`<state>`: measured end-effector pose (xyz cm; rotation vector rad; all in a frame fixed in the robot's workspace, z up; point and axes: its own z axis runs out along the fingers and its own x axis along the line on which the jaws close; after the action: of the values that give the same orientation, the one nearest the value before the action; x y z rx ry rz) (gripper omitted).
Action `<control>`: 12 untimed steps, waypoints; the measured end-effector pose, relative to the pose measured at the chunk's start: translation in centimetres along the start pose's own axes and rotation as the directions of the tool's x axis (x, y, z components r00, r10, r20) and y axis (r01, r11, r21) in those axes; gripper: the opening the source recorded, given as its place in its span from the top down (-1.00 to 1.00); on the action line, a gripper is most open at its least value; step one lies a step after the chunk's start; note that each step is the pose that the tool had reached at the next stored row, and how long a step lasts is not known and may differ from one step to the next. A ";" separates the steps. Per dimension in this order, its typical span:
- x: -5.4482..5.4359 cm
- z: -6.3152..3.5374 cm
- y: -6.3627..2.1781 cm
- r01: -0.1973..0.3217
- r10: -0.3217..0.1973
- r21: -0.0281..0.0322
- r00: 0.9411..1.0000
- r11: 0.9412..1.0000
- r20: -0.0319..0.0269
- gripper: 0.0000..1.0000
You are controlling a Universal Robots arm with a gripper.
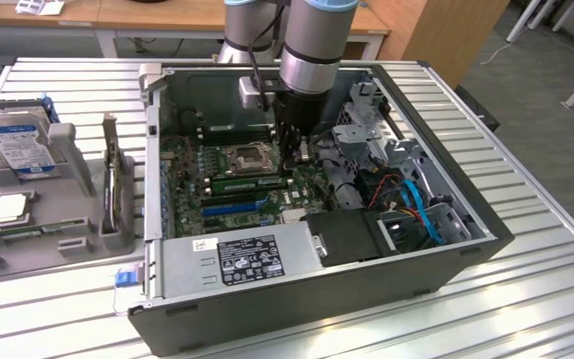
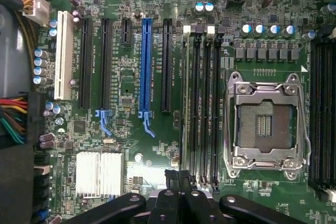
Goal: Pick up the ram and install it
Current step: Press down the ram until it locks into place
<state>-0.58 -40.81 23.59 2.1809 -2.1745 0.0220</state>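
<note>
You have the gripper (image 1: pixel 295 153) down inside the computer case (image 1: pixel 447 224), just beside the CPU socket (image 2: pixel 265 124), with its jaws closed narrow. The ram (image 2: pixel 185 103) stands edge-up in the slot farthest from that socket, in the bank of black memory slots (image 2: pixel 207 108) beside it, and the fingertips sit at one end of it. Whether it is fully seated is unclear. Press straight down and evenly, keeping the stick upright between the slot's latches.

Hard drive (image 1: pixel 16 142) beside computer case (image 1: pixel 367 299)
</note>
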 end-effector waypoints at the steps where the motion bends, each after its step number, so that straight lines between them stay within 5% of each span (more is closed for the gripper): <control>1: 0.0 0.01 0.00 0.000 0.000 0.000 1.000 1.000 0.000 0.79; 5: -1.1 -0.03 -0.01 -0.001 0.001 0.000 1.000 1.000 -0.001 0.79; 12: -1.1 0.86 -0.04 -0.001 0.001 0.000 1.000 1.000 -0.003 0.79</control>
<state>-0.57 -39.75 22.68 2.1789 -2.1736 0.0251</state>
